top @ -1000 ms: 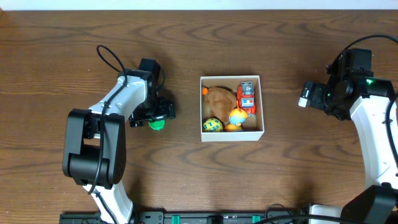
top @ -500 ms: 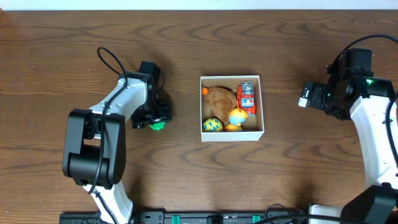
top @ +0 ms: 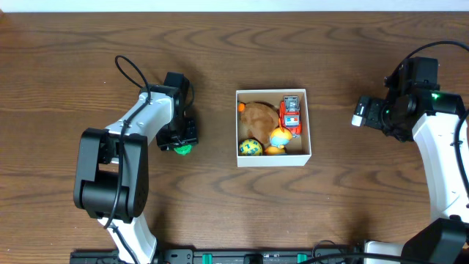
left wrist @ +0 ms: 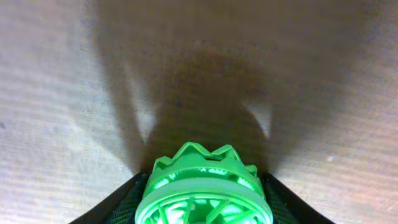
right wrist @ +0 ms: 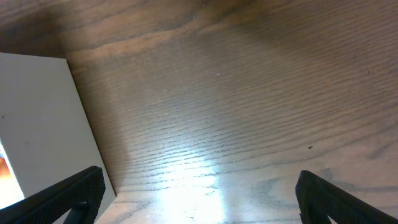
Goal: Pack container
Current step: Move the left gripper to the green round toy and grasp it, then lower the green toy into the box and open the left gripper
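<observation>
The container [top: 274, 160], a small white box with a tan inside, sits mid-table. It holds a brown plush [top: 258, 116], a red toy car [top: 291, 114], a yellow-and-blue ball [top: 250, 147] and a yellow duck [top: 280, 137]. To its left, a green lattice ball toy [top: 182, 149] lies on the wood. My left gripper [top: 179, 141] is over it. In the left wrist view the green toy [left wrist: 204, 186] fills the gap, and both black fingers [left wrist: 121, 202] press its sides. My right gripper [right wrist: 199, 199] stands open, holding nothing, to the right of the container's white wall [right wrist: 37, 124].
Dark wood table [top: 220, 205] all round. The left arm's black cable [top: 128, 70] loops up behind it. The right arm [top: 440, 147] stands along the right edge, and a black rail [top: 242, 257] runs along the front.
My left gripper's jaws have narrowed from wide open onto the green toy. The toy and the gripper have stayed in place. The right arm has not moved.
</observation>
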Robot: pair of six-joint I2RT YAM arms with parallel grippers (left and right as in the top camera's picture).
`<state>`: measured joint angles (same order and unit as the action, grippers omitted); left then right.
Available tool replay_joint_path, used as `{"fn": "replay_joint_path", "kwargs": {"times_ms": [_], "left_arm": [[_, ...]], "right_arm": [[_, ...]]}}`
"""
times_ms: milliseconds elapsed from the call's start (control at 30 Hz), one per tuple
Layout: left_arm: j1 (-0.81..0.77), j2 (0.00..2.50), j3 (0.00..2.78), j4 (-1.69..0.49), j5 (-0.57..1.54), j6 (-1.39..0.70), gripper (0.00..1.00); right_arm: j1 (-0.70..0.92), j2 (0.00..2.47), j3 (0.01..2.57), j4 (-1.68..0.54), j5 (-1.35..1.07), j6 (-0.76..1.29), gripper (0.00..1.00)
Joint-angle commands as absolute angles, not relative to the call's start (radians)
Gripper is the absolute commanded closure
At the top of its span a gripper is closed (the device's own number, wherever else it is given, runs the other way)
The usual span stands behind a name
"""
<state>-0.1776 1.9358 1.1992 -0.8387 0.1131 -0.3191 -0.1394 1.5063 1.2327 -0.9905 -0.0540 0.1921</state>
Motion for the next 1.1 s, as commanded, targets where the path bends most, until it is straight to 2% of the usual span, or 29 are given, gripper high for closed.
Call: {"fn": "replay_joint_path", "kwargs": {"times_ms": [0,100,233,367,567,767,1000,1033,1067], "left_arm": [[-0.175,1.945,1.227,-0.886,0.12,-0.324,0.5],[-0.176,1.921,1.293,-0.952,0.12,-0.324,0.52],[-0.185,1.86,1.407,-1.04,0.12,-0.324,0.59],[-0.234,1.769,1.525,-1.096,0.12,-0.323,0.59],[-0.42,1.638,1.582,-1.04,0.12,-0.323,0.59],[-0.645,1.663,1.577,-0.976,0.076,-0.293,0.58],[-0.727,1.798,1.574,-0.993,0.011,-0.29,0.58],[-0.727,1.814,1.574,-0.997,0.011,-0.29,0.54],[-0.725,1.827,1.574,-0.997,0.011,-0.289,0.41]], "right_arm": [[-0.143,1.512,1.228,-0.992,-0.061,0.193,0.01],[-0.143,1.512,1.228,-0.992,-0.061,0.193,0.01],[-0.143,1.512,1.228,-0.991,-0.061,0.193,0.01],[-0.143,1.512,1.228,-0.987,-0.061,0.193,0.01],[-0.143,1.512,1.228,-0.988,-0.061,0.194,0.01],[-0.143,1.512,1.228,-0.989,-0.061,0.193,0.01],[-0.143,1.512,1.228,-0.994,-0.061,0.193,0.01],[-0.143,1.512,1.228,-0.995,-0.061,0.193,0.01],[-0.143,1.512,1.228,-0.995,-0.061,0.193,0.01]]}}
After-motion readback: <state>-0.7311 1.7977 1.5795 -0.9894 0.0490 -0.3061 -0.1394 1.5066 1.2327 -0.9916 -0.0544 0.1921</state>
